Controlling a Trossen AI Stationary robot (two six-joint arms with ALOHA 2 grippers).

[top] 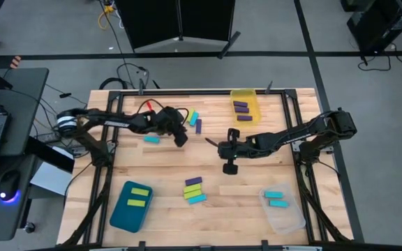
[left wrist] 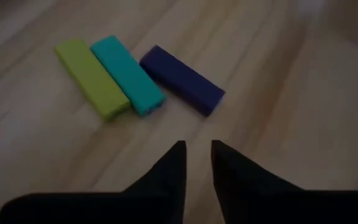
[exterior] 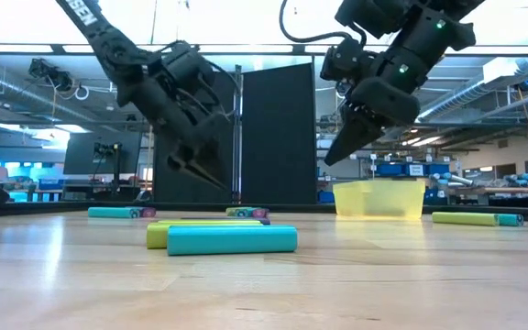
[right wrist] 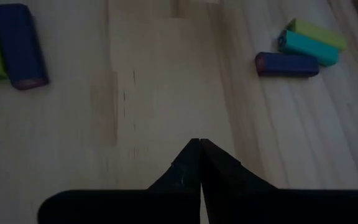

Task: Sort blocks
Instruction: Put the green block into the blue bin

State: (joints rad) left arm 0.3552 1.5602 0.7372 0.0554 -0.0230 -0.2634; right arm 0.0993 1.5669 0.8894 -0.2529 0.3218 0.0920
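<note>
Lime, cyan and purple blocks lie flat on the wooden table. A trio lies side by side just ahead of my left gripper, which hovers above the table with its fingers a narrow gap apart. In the high view this trio is by the far edge and my left gripper is beside it. My right gripper is shut and empty, hanging over bare wood near the table's middle. A second cluster of blocks lies nearer the near edge. One cyan block lies alone.
A yellow bin at the far edge holds three purple blocks. A teal bin at the near left holds two lime blocks. A clear bin at the near right holds two cyan blocks. Bare wood lies between the two grippers.
</note>
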